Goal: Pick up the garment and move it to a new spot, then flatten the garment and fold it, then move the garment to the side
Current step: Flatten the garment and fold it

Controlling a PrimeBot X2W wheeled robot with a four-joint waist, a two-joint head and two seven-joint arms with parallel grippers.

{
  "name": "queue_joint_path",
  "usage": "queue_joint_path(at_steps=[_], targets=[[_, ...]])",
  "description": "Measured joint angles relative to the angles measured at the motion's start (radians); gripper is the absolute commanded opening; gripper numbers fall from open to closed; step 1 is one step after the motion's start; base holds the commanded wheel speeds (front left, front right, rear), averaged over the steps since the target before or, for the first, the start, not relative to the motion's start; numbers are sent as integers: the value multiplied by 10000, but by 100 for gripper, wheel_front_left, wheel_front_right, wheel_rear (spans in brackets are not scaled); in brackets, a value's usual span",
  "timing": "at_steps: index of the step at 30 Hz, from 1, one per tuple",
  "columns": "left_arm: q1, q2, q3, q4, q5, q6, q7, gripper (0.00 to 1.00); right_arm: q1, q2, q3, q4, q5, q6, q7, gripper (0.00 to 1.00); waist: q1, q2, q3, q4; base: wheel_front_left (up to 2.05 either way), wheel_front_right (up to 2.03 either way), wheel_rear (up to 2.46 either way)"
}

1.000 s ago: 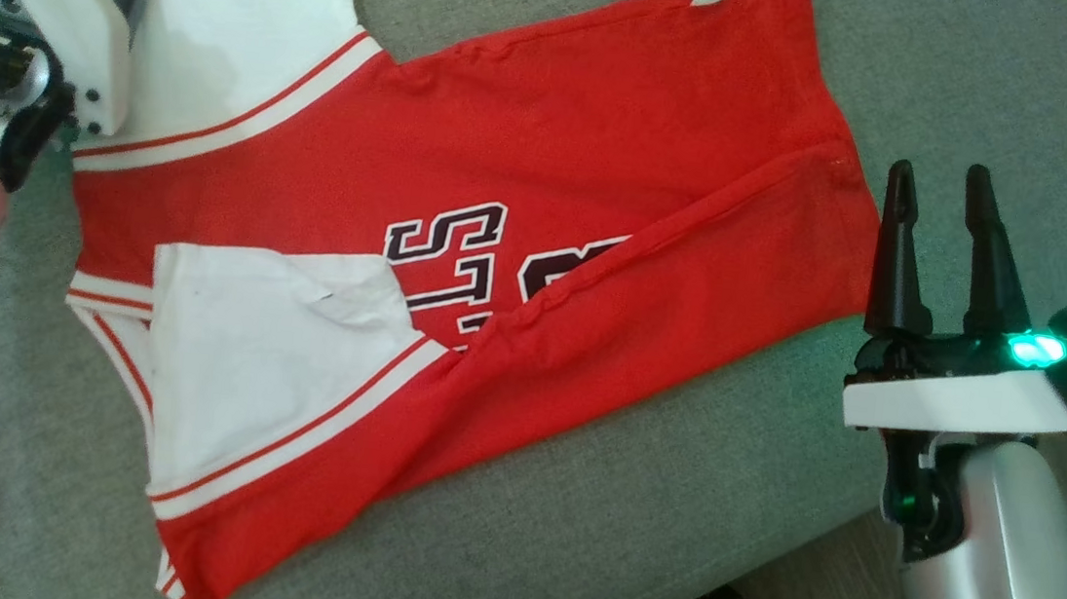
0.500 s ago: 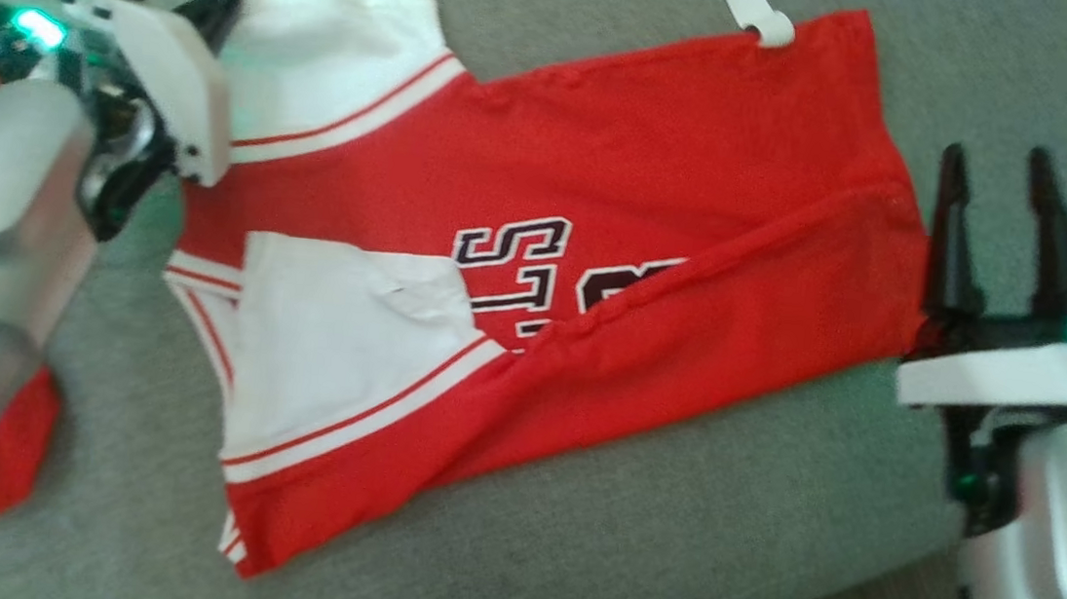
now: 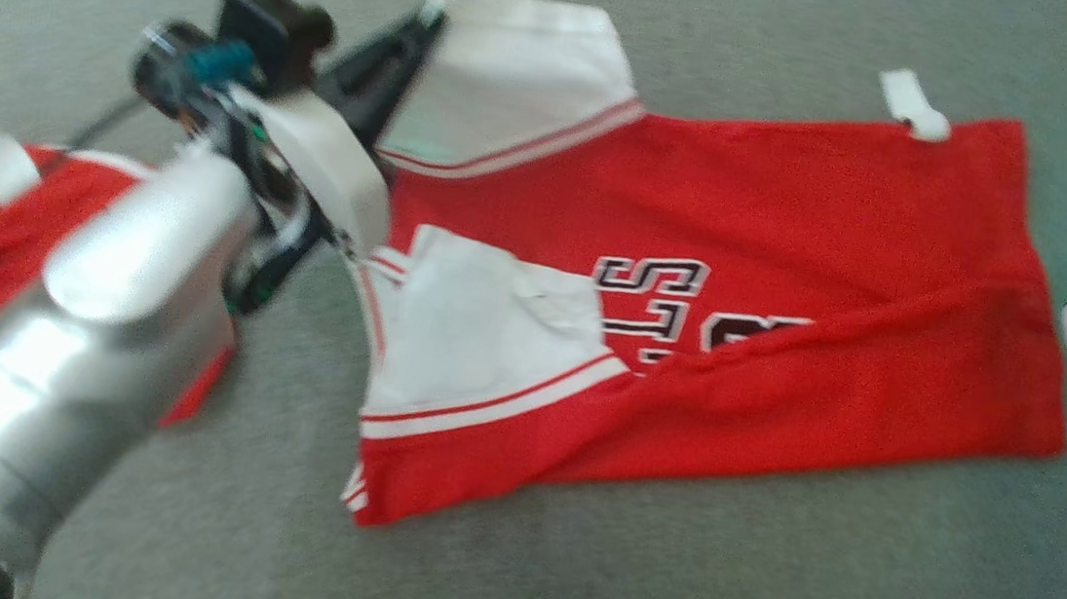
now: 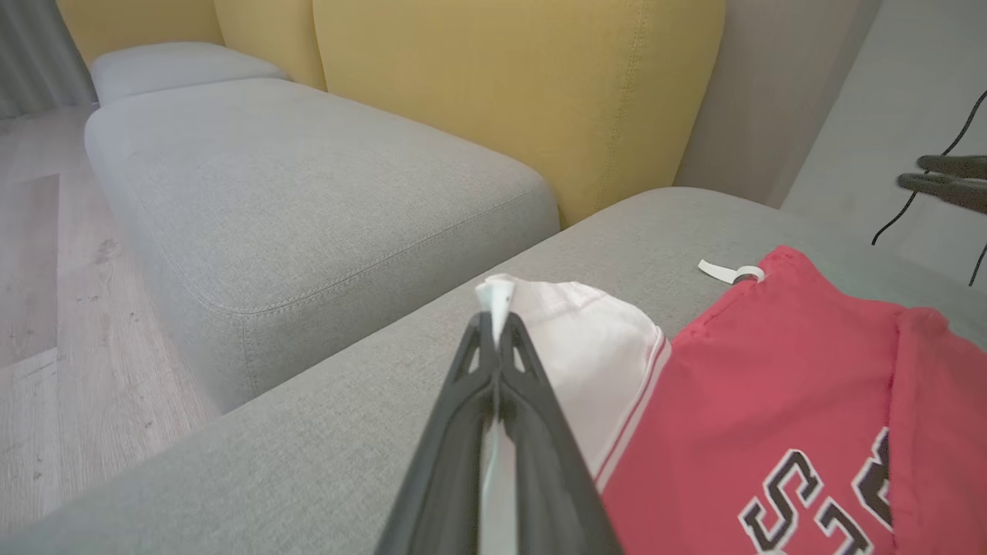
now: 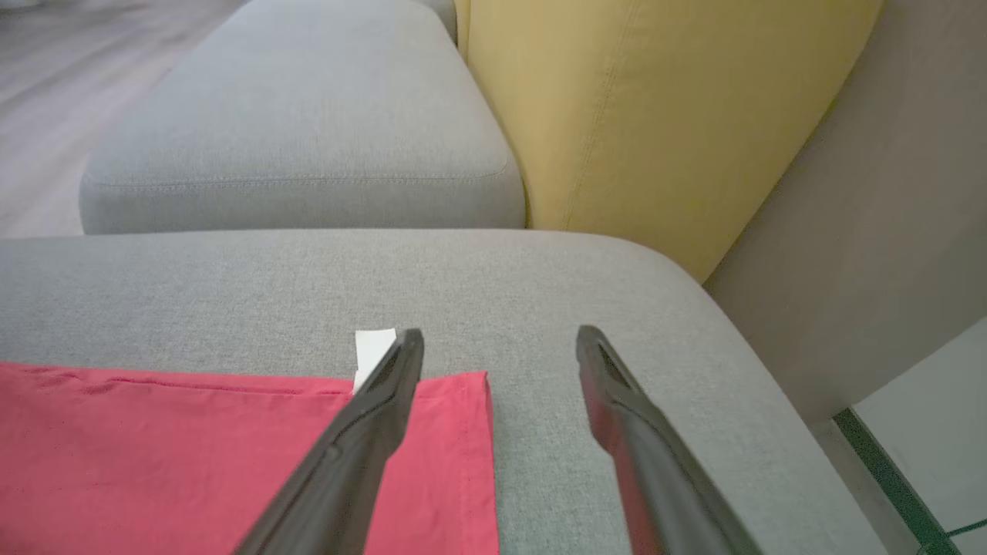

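One sleeve (image 4: 570,331) of the shirt (image 3: 796,217), flat on the cushion (image 3: 662,586), sits pinched in the left gripper (image 4: 497,324); the right gripper (image 5: 497,343) gapes empty by the hem (image 5: 478,462) — a one-sided pull may bunch the shirt.

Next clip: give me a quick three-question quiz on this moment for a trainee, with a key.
1. True or false: the left gripper is shut on a white sleeve of the garment.
2. Multiple choice: the fingers of the right gripper are A) open, B) shut on the white tag, C) shut on a sleeve.
3. Fill in: the garment lies on a ___ cushion.

Key: 1 true; 2 A; 3 grey.
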Motion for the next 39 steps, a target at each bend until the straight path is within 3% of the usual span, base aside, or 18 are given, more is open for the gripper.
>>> queue_joint_path(at_steps=[11,17,26,27,28,34,39], targets=[[1157,75,-414,-3114,81,899,-6,0,-1905,-777,-608,3532,-399,0,2322,100,1,0,141,1555,0,0,0],[1166,81,-633,-3889,184,1116,284,0,-2510,-836,-784,4874,-938,0,2313,100,3,0,533,1937,0,0,0],[1159,142,-627,-4242,184,1289,345,0,-3297,-836,-798,5931,-1319,0,2046,100,3,0,847,1998,0,0,0],[1159,153,-627,-4242,184,1292,349,0,-3386,-836,-677,6048,-1317,0,2063,35,3,0,867,1992,0,0,0],[1159,167,-623,-4240,184,1323,380,0,-3465,-836,-552,6126,-1312,0,2065,0,2,0,878,1982,0,0,0],[1159,316,-558,-3937,184,1553,368,0,-3624,-784,-157,6343,-993,0,1396,0,1,0,766,1769,0,0,0],[1074,430,-155,-3335,182,1716,58,0,-3691,-692,376,6075,40,0,303,0,1,0,561,1370,0,0,0]])
